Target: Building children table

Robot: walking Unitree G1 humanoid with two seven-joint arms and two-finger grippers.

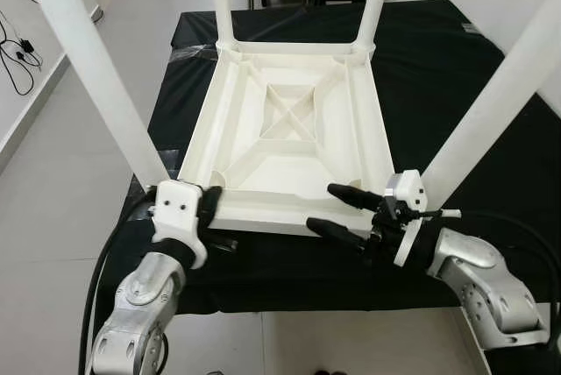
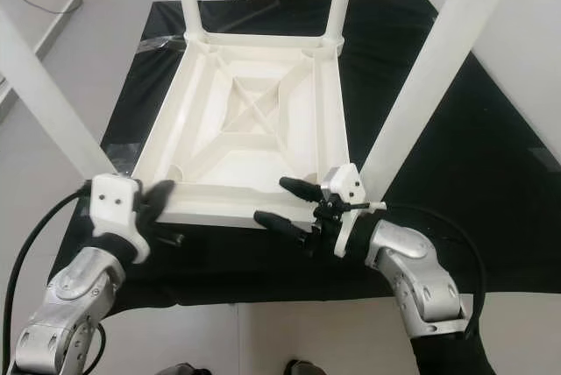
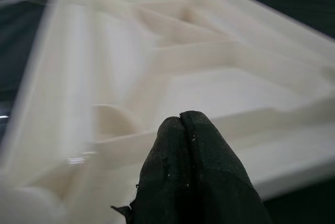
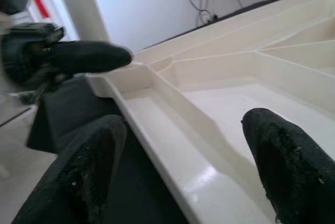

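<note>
Left eye: white children's table [image 1: 289,130] lies upside down on a desk under a black cloth [image 1: 456,77], ribbed underside up with an X brace in the middle. Four white legs stick up from the corners; the two near ones run out past the frame top. Left gripper [image 1: 210,207] is at the near-left corner, against the near rim beside the near-left leg [image 1: 88,60]. Right gripper [image 1: 337,210] is at the near rim by the near-right leg [image 1: 491,103], jaws apart, one finger above the rim, one below and outside it.

Right eye: same layout. Right gripper's upper finger [image 2: 302,187] sits over the tray interior, lower finger just off the rim edge.

Left wrist: jaws together, fingertips [image 3: 183,145] pressed tip to tip, nothing between, pointed at the table's underside.

Right wrist: jaws wide apart, straddling the near rim [image 4: 172,150]; left gripper seen further along it.
</note>
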